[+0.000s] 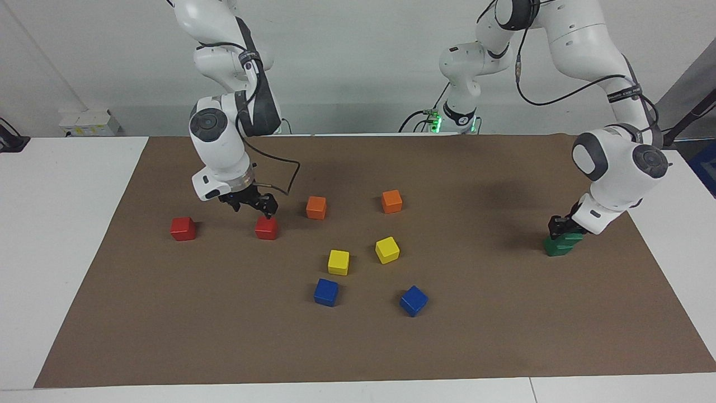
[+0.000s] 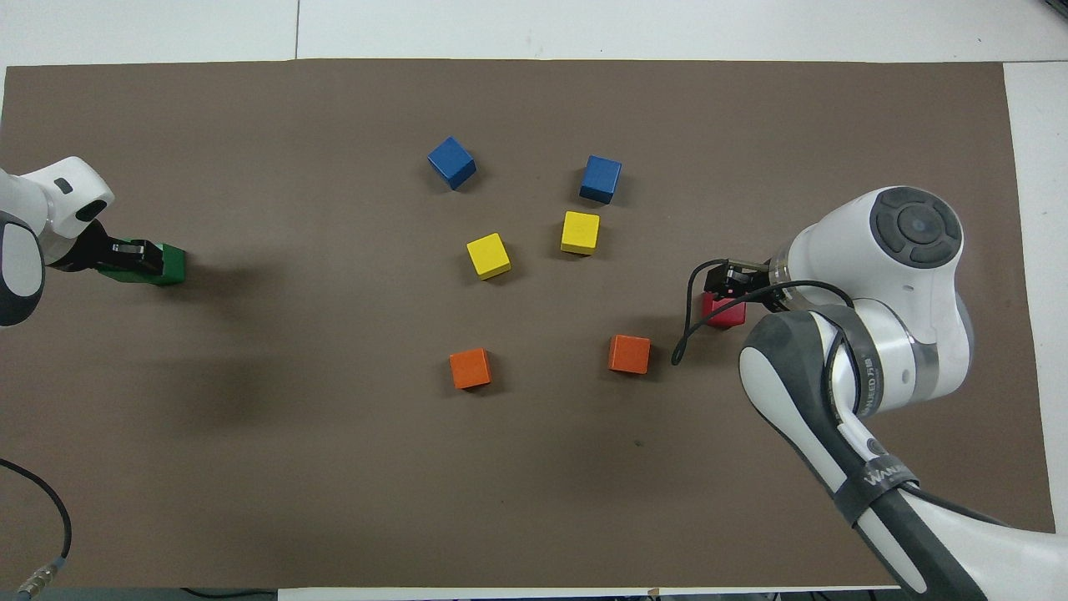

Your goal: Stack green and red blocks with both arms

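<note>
Brown mat point(image 1: 168, 313) | 2 red blocks point(image 1: 183, 229), 2 green blocks point(image 1: 562, 244) stacked | L jaws point(image 1: 559, 226) pinching top green, R jaws point(image 1: 258, 206) unclear

white "WANA…" lettering on right arm point(image 2: 876, 480) strap, rest unreadable

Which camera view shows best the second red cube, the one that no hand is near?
The facing view: the glossy red cube sits uncovered at the right arm's end of the table. In the overhead view the right arm hides it.
</note>
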You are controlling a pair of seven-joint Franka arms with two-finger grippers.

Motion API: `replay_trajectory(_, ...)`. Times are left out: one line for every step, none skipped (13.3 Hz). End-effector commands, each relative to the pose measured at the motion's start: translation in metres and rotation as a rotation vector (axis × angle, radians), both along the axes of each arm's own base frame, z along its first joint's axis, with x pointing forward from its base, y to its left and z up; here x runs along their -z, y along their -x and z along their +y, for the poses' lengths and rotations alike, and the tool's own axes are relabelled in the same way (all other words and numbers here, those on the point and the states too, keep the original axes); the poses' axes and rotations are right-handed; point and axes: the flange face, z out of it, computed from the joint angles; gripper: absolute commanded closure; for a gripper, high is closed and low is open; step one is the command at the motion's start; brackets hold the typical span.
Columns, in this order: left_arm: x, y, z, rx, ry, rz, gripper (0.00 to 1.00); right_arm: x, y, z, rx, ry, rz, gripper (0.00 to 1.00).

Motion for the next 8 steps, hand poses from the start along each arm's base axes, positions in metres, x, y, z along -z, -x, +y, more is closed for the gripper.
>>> replay_trajectory(-0.002,0.011,0.001,0.001,0.021,-0.021,1.0,0.018,0.008,0.002,0.014,-0.018,-0.037,0.01)
replay_trajectory(-0.003,0.011,0.002,-0.003,0.024,-0.023,1.0,0.021,0.009,0.01,0.001,-0.02,-0.048,0.01)
replay_trajectory(-0.003,0.011,0.002,-0.008,0.029,-0.026,1.0,0.025,0.01,0.011,-0.004,-0.019,-0.047,0.01)
replay_trajectory(-0.003,0.011,0.004,-0.02,0.048,-0.031,1.0,0.026,0.009,0.011,-0.013,-0.02,-0.051,0.01)
replay_trajectory(-0.002,0.01,0.006,-0.023,0.06,-0.038,1.0,0.03,0.009,0.011,-0.021,-0.021,-0.053,0.01)
replay_trajectory(-0.002,0.011,0.008,0.006,0.063,-0.046,1.0,0.035,0.008,0.01,-0.033,-0.021,-0.055,0.01)
replay_trajectory(-0.005,0.009,0.011,0.026,0.071,-0.068,1.0,0.04,0.006,0.007,-0.03,-0.022,-0.061,0.01)
replay_trajectory(-0.006,0.007,0.012,0.033,0.072,-0.083,1.0,0.043,0.005,0.005,-0.033,-0.023,-0.07,0.01)
